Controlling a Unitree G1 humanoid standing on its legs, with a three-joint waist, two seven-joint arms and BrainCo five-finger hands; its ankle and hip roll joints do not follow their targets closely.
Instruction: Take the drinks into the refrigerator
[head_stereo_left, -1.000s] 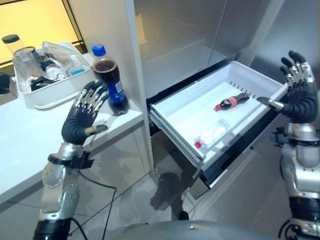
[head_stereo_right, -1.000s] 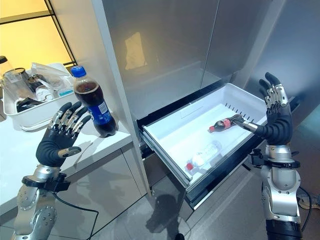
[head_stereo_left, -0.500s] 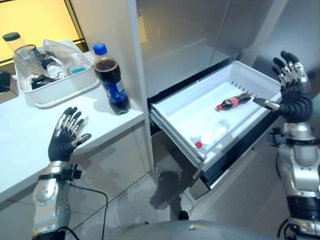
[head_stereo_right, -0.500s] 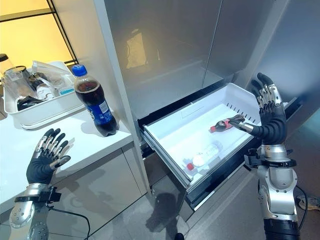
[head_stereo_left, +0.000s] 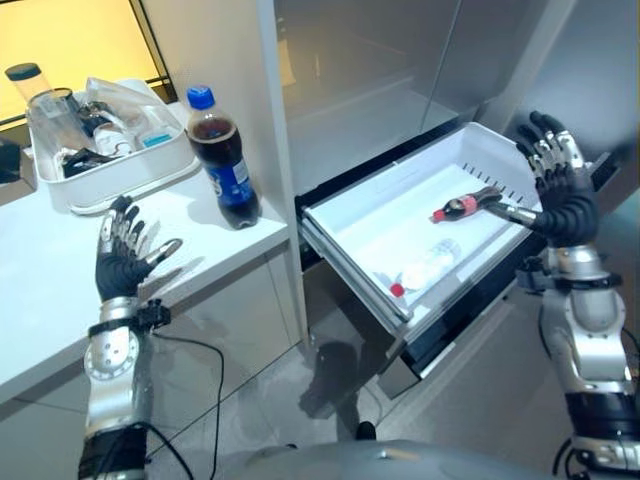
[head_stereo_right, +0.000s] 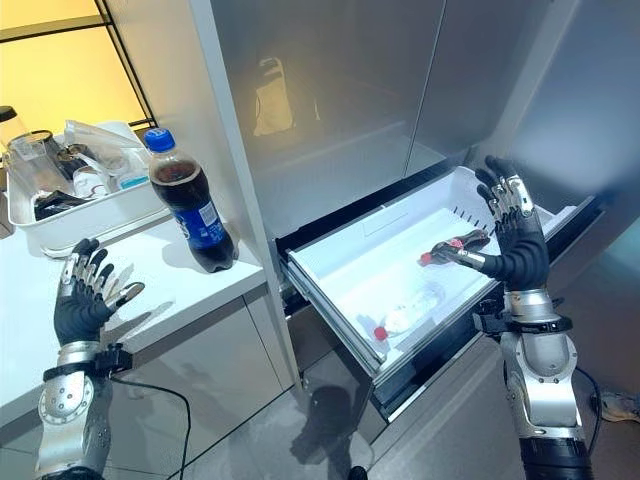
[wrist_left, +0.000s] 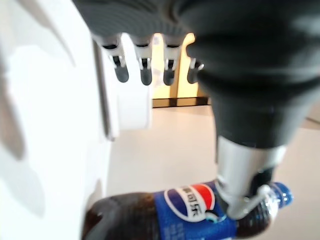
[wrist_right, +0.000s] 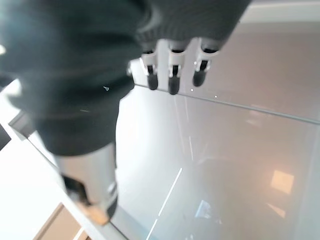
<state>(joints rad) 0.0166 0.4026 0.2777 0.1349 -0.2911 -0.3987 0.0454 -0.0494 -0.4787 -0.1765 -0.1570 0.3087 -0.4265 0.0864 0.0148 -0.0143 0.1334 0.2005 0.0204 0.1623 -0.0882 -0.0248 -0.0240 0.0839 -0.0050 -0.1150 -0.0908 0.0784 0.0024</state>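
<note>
Cola bottle (wrist_left: 165, 220) cut off by frame edge; tub (head_stereo_left: 120, 185) contents indistinct.

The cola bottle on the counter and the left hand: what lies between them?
Bare white counter separates the left hand from the cola bottle, seen in the left eye view.

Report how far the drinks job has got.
Done: a small cola bottle and a clear bottle lie in the open fridge drawer. In hand: nothing; left hand and right hand are open. Left: the large cola bottle stands on the counter.
</note>
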